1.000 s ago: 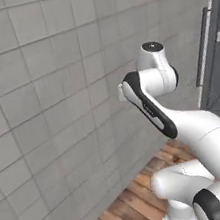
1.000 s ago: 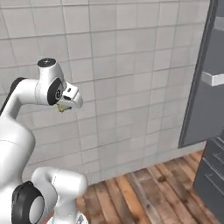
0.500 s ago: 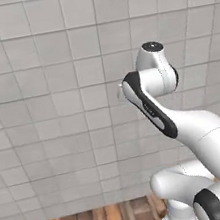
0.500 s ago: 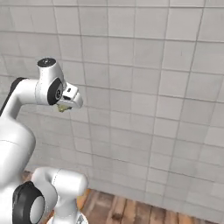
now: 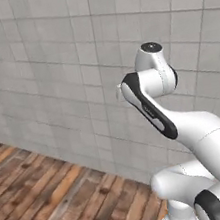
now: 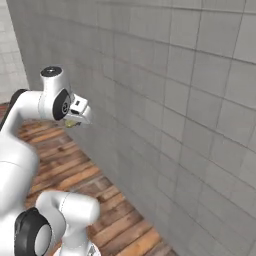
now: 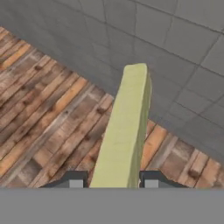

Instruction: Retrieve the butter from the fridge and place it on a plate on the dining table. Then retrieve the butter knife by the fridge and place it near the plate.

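The butter (image 7: 124, 131) is clamped betw. the pincer (image 7: 111, 180) tips, its near end cut off at the hand view's bottom. In the right base view only a yellowish bit is seen under the hand. Grey tiled wall (image 6: 190, 100) and wood floor (image 5: 50, 198) lie ahead.

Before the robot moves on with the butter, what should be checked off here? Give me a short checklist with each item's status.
1. Butter between the gripper fingertips: ok; one fingertip sits on each side of it.
2. Butter also seen at the gripper in the right base view: ok.
3. Grip firmness: cannot tell.
4. Arm held apart from the tiled wall: ok.
5. Wooden floor ahead free of things: ok in the part shown.
6. Distance left to the plate: cannot tell.
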Tool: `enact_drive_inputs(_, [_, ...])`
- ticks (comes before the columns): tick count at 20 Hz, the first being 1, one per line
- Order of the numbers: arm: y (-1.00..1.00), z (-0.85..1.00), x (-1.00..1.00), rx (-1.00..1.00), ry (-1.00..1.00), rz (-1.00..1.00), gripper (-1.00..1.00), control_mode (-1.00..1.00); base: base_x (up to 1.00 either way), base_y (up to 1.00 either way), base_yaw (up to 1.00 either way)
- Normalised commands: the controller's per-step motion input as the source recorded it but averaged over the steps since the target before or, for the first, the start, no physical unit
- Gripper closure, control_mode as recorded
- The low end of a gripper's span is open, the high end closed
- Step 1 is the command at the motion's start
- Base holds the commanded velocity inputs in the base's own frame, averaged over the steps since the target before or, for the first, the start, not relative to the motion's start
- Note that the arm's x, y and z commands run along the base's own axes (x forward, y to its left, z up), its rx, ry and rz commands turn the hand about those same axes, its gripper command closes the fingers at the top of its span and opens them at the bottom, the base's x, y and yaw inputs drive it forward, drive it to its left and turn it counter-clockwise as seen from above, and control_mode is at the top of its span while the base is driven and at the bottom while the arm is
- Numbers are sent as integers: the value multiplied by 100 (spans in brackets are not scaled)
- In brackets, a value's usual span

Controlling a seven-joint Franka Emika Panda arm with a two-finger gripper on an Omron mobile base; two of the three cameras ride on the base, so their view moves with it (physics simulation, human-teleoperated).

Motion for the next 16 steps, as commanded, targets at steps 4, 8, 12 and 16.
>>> enact_drive_inputs(4, [0, 0, 0, 0, 0, 0, 100, 100, 65, -2, 87])
enact_drive_inputs(8, [0, 0, 0, 0, 0, 0, 100, 100, 67, -7, 85])
enact_drive_inputs(12, [0, 0, 0, 0, 0, 0, 100, 100, 67, -11, 82])
enact_drive_inputs(16, [0, 0, 0, 0, 0, 0, 100, 100, 74, -22, 76])
